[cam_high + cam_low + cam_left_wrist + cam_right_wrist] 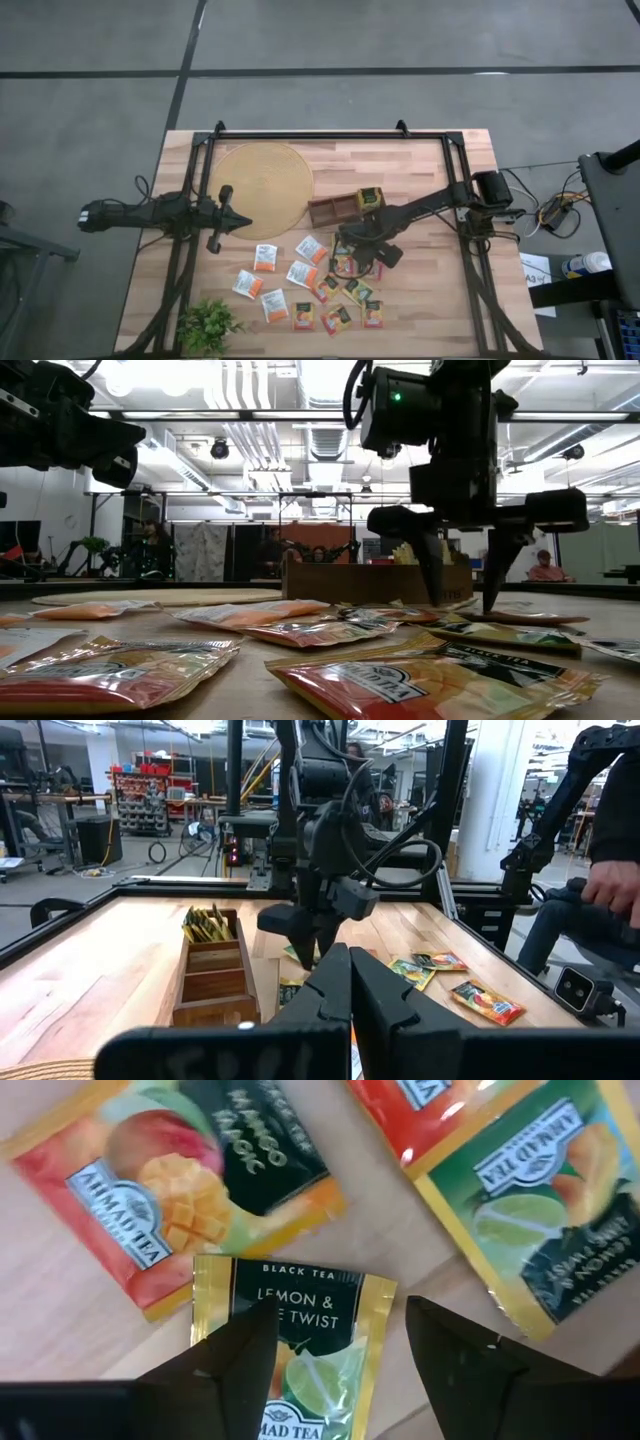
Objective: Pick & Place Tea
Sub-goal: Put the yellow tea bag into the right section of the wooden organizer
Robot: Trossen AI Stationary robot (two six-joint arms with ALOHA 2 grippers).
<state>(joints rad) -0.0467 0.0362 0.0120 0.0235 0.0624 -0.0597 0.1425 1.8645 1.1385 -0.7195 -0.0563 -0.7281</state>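
- While both dark arms reach over the wooden table point(420, 165), only the right one is at work; the left arm waits well apart, out past the far side of the sachet scatter.
- Wooden compartment tray point(340, 207) lies just beyond the right gripper, on the side away from the plant, with a bundle of green and yellow sachets already standing in one end compartment.
- Loose tea sachets point(300, 272) are spread flat on the table, under and around the right gripper and trailing off toward the left arm's side.
- Right gripper point(338, 1350) hangs low over this cluster, fingers about half open, pinching nothing. In the low view its tips look to be at or just above the table; contact cannot be told.
- Lemon and lime sachet point(296, 1348), yellow-edged with a dark panel, lies directly under the right gripper, off-centre toward the left finger. Its long axis runs along the gap rather than across it, with the left finger over the sachet and the right one just off its edge. By my judgement this is the sachet to be picked, and the right arm is far the nearer.
- Mango sachet point(170, 1190) lies just beside it, touching or slightly overlapping its edge.
- Left gripper point(350, 995) has its fingers pressed together, holding nothing.
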